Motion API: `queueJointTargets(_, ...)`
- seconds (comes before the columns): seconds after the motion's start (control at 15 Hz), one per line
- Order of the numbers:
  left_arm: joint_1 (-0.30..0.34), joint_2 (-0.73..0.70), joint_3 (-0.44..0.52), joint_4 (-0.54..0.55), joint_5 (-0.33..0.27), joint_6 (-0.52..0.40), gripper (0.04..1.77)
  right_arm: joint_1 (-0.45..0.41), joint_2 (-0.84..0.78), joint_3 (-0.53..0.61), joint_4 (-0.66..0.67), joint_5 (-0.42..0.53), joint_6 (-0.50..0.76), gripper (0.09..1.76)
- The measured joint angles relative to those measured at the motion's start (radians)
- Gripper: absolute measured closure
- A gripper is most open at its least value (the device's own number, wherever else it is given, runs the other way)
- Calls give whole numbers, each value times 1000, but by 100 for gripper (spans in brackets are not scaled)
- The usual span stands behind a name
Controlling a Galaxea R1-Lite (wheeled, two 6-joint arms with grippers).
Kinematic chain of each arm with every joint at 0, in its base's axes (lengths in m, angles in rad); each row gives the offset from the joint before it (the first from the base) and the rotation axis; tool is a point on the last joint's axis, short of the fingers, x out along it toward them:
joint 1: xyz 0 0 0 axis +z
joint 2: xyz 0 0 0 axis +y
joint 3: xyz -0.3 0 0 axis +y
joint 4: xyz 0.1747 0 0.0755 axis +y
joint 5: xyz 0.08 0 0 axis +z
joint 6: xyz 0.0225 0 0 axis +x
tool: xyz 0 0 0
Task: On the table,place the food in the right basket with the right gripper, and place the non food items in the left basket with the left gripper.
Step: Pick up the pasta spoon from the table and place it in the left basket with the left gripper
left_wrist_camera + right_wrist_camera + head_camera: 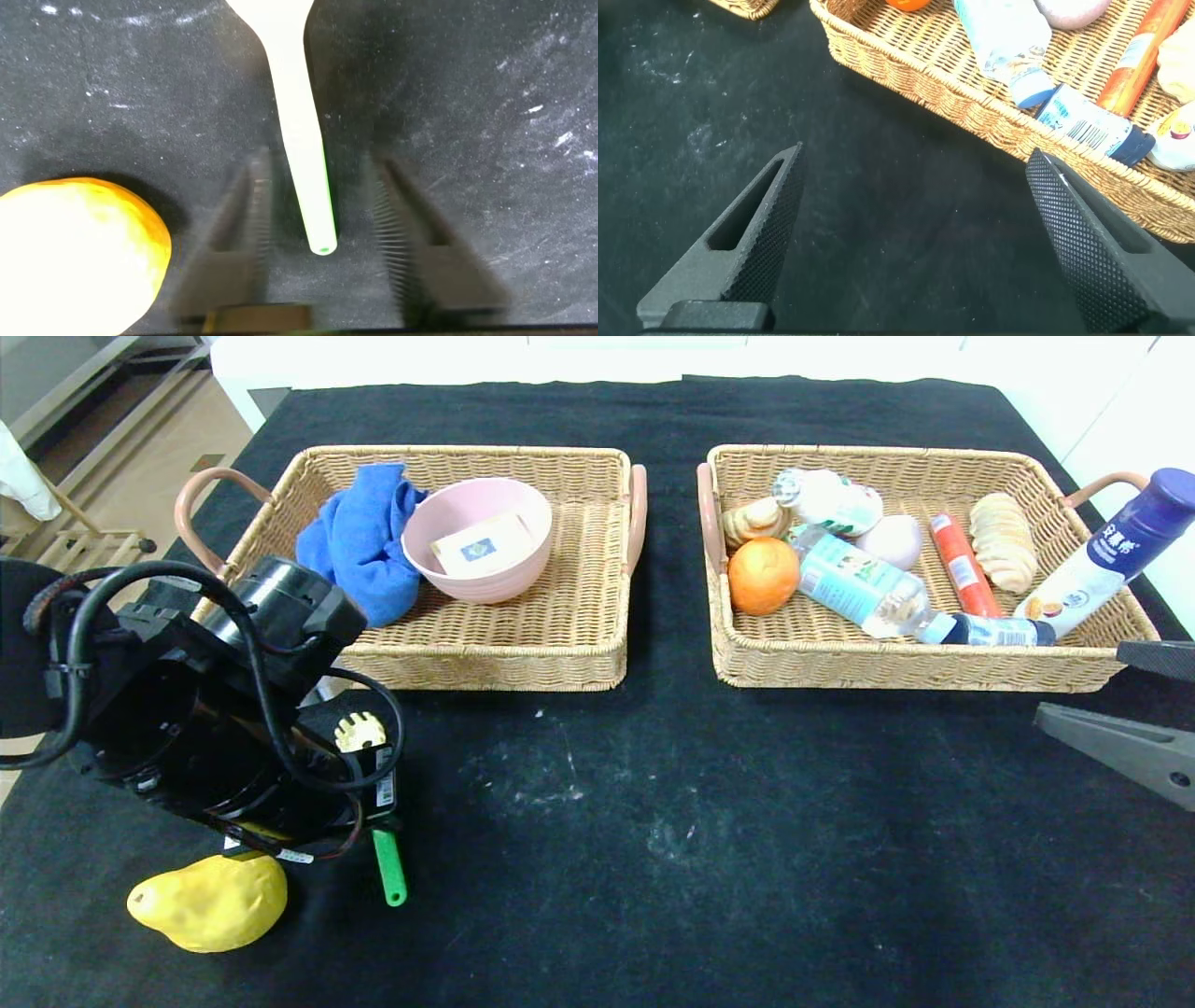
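The left gripper [322, 247] was down at the near left of the table [653, 821], its fingers [234, 252] parted on either side of a green-handled pasta server, not yet pinching it. The yellow pear [210, 901] lay just beside it on the cloth. The right gripper [915, 233] hovered wide open and empty, near the front rim of the right basket [915, 667], which held bottles, an orange and bread. The left basket [485, 667] held a blue cloth and a pink bowl
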Motion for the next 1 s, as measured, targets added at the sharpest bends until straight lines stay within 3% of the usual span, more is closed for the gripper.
queueJointTargets(0.07, 0, 0, 1, 1, 0, 0, 163, 0, 0, 0, 0, 0, 0, 14)
queueJointTargets(1.0, 0, -9, 14, 1, 0, 0, 161, 0, 0, 0, 0, 0, 0, 14)
